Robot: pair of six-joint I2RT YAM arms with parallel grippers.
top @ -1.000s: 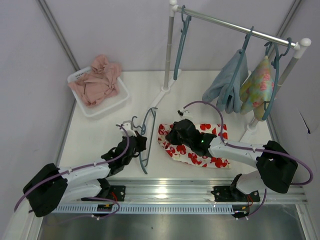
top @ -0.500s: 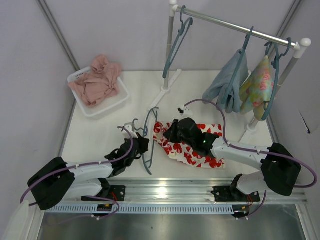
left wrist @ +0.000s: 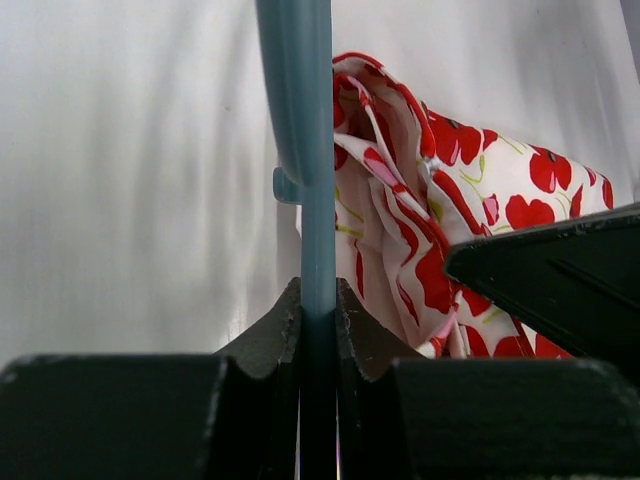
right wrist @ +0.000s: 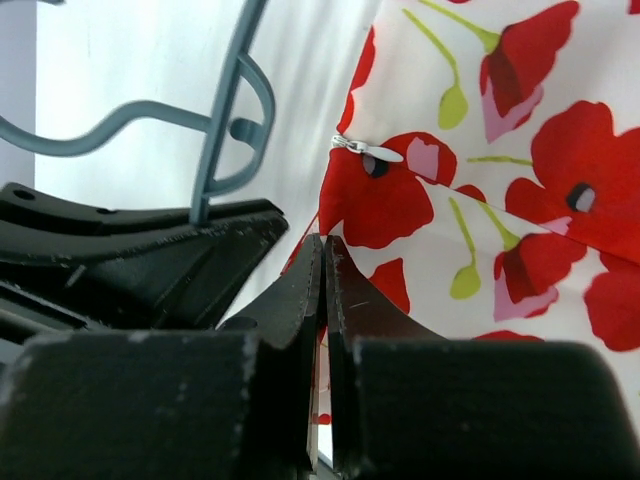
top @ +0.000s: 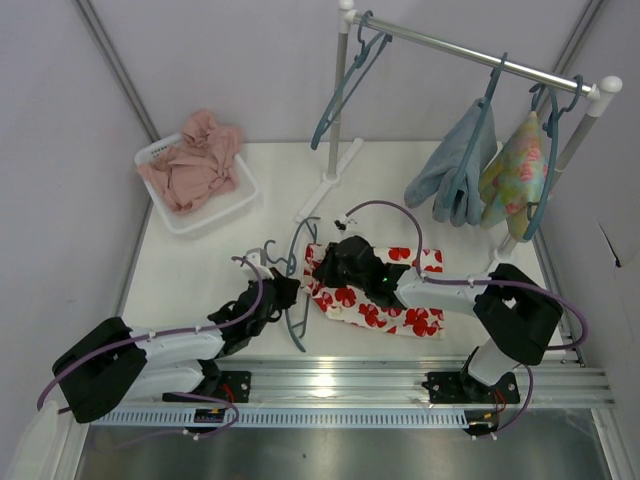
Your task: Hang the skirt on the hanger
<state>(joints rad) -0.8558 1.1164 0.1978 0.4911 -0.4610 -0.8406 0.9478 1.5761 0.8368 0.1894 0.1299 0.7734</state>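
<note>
The skirt [top: 398, 312], white with red flowers, lies on the table right of centre. My right gripper [top: 322, 270] is shut on its left edge, and fabric shows between the closed jaws in the right wrist view [right wrist: 323, 255]. The teal hanger [top: 293, 325] lies just left of the skirt. My left gripper [top: 285, 291] is shut on its thin bar [left wrist: 318, 250]. The two grippers are almost touching. In the left wrist view the bunched skirt edge [left wrist: 400, 190] sits right beside the hanger. In the right wrist view the hanger's curved end [right wrist: 225, 120] is left of the skirt [right wrist: 500, 170].
A clothes rack [top: 470, 52] stands at the back with a spare teal hanger [top: 342, 90], a blue cloth [top: 452, 172] and a pale green flowered garment [top: 516, 172]. A white basket [top: 160, 152] with pink cloth [top: 195, 165] sits at the back left.
My right gripper has pulled the skirt's left edge leftwards, up to the hanger. The left gripper has shifted slightly with the hanger. The spare hanger on the rack has swung left.
</note>
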